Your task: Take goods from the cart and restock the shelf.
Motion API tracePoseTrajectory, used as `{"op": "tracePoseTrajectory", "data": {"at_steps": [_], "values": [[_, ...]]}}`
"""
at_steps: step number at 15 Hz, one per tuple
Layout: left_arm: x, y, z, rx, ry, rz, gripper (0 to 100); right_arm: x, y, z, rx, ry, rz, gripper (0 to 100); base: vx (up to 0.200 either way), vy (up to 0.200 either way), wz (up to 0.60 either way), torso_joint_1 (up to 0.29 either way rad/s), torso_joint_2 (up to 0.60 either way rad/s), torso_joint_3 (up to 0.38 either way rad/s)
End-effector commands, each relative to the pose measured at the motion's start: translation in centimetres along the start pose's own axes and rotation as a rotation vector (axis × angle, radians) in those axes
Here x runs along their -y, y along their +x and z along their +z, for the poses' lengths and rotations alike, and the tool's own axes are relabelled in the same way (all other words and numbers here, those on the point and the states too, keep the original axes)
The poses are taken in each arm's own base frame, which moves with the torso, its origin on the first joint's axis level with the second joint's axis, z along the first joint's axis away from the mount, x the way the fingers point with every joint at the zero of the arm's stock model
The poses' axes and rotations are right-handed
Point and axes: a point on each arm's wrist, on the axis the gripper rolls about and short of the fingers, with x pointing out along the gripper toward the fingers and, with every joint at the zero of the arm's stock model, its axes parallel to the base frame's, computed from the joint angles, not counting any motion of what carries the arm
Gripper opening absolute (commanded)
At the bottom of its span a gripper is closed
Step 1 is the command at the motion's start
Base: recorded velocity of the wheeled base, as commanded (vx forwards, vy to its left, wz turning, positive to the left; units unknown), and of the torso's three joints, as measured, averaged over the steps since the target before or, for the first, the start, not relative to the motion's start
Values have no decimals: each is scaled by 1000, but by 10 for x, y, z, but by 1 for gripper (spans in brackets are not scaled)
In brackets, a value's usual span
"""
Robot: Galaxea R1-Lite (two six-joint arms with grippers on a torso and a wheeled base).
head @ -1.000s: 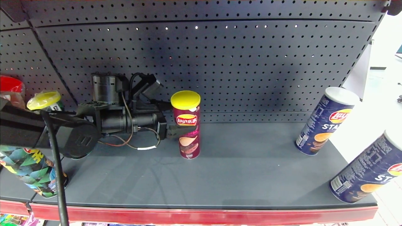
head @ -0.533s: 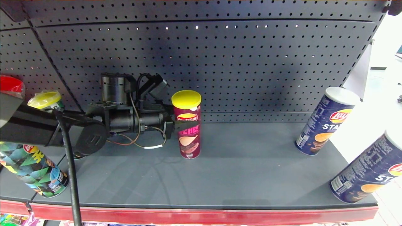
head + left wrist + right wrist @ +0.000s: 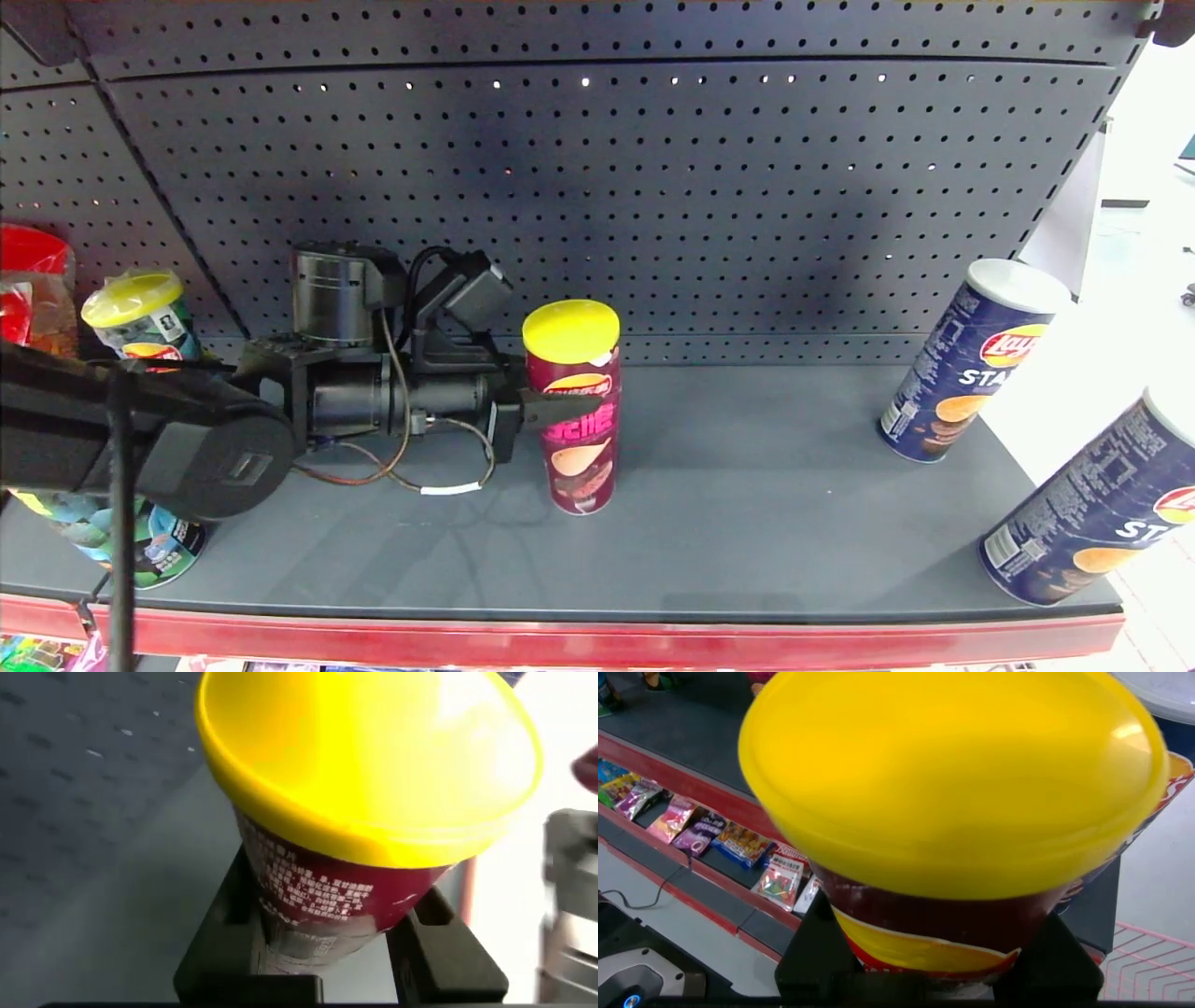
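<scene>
In the middle of the head view, the left gripper (image 3: 571, 411) is clamped round the maroon can (image 3: 581, 457). The can is upright with its base at or just off the shelf (image 3: 747, 523), so this placement looks nearly done but not released. The right gripper (image 3: 938, 957) grips a second can (image 3: 952, 784), not yet shelved, and two blue cans (image 3: 966, 359) already stand at the right.

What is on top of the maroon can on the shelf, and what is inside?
A yellow lid closes the maroon can held by the left gripper. Its contents are covered and cannot be seen.
</scene>
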Motion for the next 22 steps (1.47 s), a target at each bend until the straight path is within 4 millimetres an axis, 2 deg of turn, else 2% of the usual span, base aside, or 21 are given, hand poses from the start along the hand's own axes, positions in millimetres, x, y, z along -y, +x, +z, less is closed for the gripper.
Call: {"op": "tracePoseTrajectory", "data": {"at_steps": [1, 4, 8, 20, 21, 22], "values": [[22, -20, 4, 10, 12, -11, 0, 0, 1, 1, -1, 0, 1, 0, 0, 0, 0, 0, 0, 0], [41, -36, -3, 2, 5, -35, 0, 0, 1, 2, -1, 0, 3, 0, 0, 0, 0, 0, 0, 0], [49, -42, -11, -13, -5, -72, 0, 0, 0, 2, 1, 0, 3, 0, 0, 0, 0, 0, 0, 0], [51, -41, -22, -37, 28, -101, 0, 0, 0, 5, 6, -2, 0, 0, 0, 0, 0, 0, 0, 0], [52, -41, -22, -37, 32, -99, 100, 0, 0, 5, 8, -4, 2, 0, 0, 0, 0, 0, 0, 0], [52, -41, -22, -37, 32, -99, 100, 0, 0, 5, 6, -2, 0, 0, 0, 0, 0, 0, 0, 0]]}}
